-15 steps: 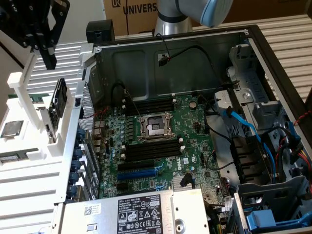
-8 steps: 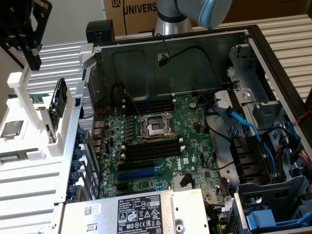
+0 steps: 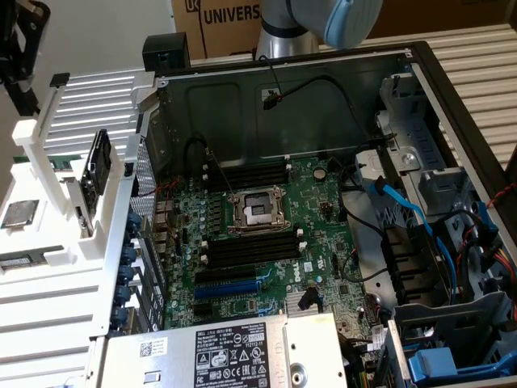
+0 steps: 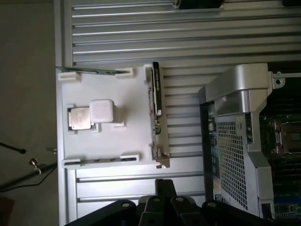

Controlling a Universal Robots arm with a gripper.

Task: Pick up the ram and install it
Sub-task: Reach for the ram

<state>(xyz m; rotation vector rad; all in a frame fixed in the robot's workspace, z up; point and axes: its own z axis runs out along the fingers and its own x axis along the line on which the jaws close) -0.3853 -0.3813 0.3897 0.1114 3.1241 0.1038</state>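
Open computer case [image 3: 242,97], motherboard [image 3: 266,234] exposed inside. White fixture tray [image 4: 113,94] sits on the slatted table [image 4: 141,28] just outside the case, on the exterior view's left. Gripper [image 4: 164,183] hangs above the table near the case, fingers closed, gripping nothing. Ram [image 3: 28,260] rests in the tray, outside the case.

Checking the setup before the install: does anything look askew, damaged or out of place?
Nothing looks damaged or spilled. The ram lies straight in its white holder, the CPU sits square on the same holder, and the board's black slots are empty.
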